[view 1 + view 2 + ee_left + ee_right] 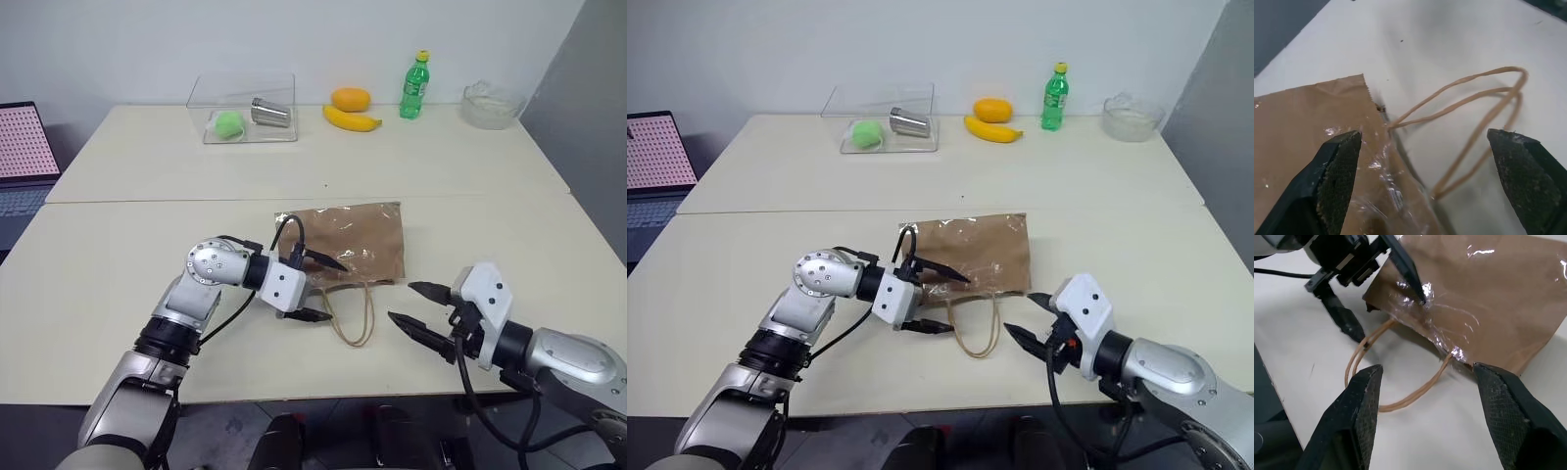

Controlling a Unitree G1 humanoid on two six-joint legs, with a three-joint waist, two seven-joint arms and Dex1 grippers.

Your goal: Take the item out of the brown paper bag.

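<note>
— Near the desk's middle: brown paper bag (351,243) lying flat, handles (355,315) toward the robot. Left gripper (315,287) at its mouth, fingers spread wide, holding nothing.

— Right gripper (419,311)?

— Just beside the handles, jaws apart, empty.

— The item?

— Not visible; presumably inside the bag. Extraction not yet done, I'd judge.

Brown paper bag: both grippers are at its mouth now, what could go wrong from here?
The brown paper bag lies flat and nothing pins it, so it may slide when a finger pushes in. The open left gripper straddles the mouth corner near the loop handles; closing there could catch a handle or tear the paper. The open right gripper sits close, so the two could collide.
</note>
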